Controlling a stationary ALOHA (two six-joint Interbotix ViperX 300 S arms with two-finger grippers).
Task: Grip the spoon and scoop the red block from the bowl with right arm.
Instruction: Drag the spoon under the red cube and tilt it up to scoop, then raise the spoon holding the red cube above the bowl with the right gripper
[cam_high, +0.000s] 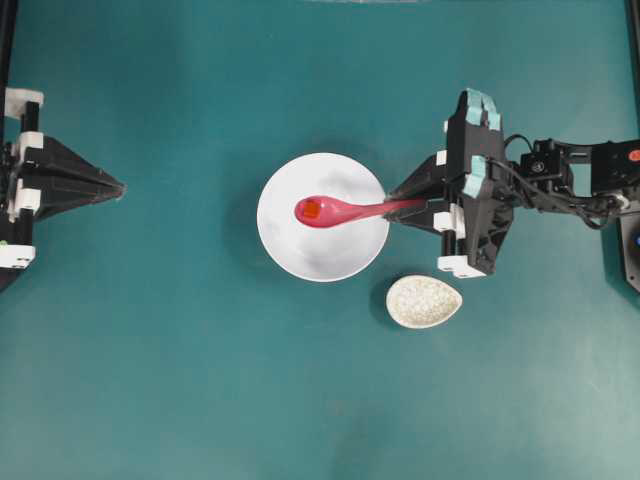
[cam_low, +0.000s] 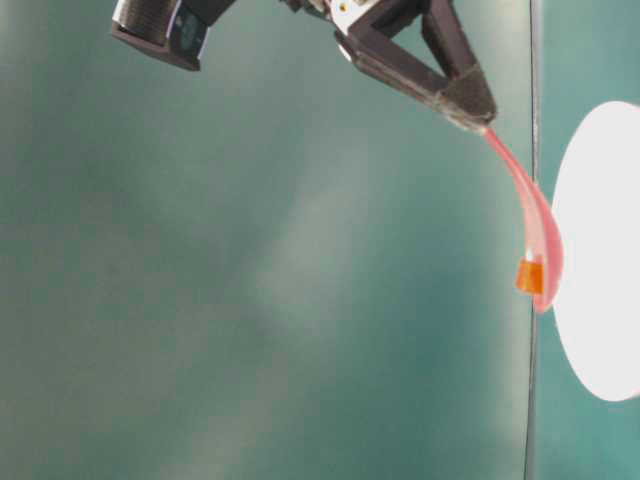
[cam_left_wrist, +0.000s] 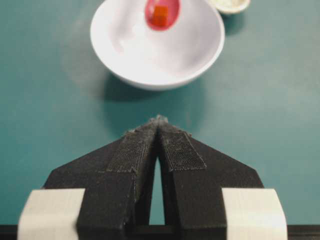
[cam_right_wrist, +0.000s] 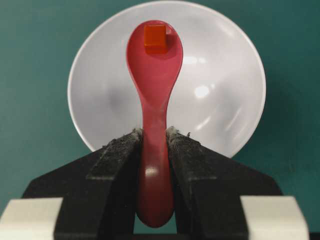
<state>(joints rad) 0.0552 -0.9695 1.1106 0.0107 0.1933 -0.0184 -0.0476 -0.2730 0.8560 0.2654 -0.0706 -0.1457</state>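
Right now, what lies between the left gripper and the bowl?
Only bare teal table: the overhead view shows nothing between the left gripper and the bowl; the left wrist view agrees.

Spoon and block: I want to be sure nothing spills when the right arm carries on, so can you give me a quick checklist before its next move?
1. Right gripper clamped on the spoon handle: ok, fingers press both sides.
2. Red block sits in the scoop: ok, though near the far tip.
3. Spoon level enough to keep the block: ok; the table-level view shows the block resting in the scoop.
4. Scoop over the bowl, so a drop lands inside: ok.
5. Left gripper out of the way: ok, shut and well apart from the bowl.
6. Small cream dish clear of the spoon: ok, beside the bowl.
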